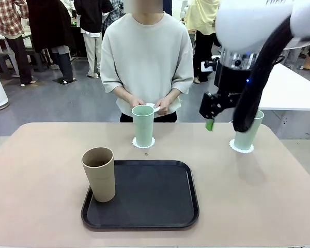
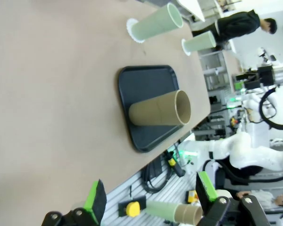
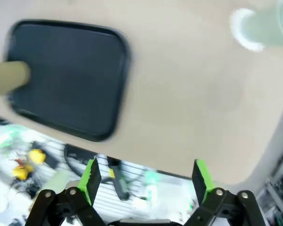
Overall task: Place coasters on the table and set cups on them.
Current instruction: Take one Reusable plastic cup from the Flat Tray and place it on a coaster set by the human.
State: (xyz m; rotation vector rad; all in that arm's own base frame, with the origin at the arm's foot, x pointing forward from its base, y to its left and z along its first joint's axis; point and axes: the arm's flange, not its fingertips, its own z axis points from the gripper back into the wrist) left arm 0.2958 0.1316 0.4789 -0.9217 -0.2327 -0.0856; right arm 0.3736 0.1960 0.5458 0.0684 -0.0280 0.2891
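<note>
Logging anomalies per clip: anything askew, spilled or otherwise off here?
Nothing tipped or spilled. Only oddities: the tan cup sits at the black tray's very left edge, without a doily, and a small dark speck lies on the table beside the doily under the middle mint cup.

The right arm's cable hides part of the green cup near the table's far right edge. In the right wrist view everything smears: tray fuzzy, brown cup cut off at the edge.

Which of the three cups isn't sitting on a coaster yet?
The tan-brown cup, standing at the black tray's left edge; both mint green cups stand on white coasters on the table.
</note>
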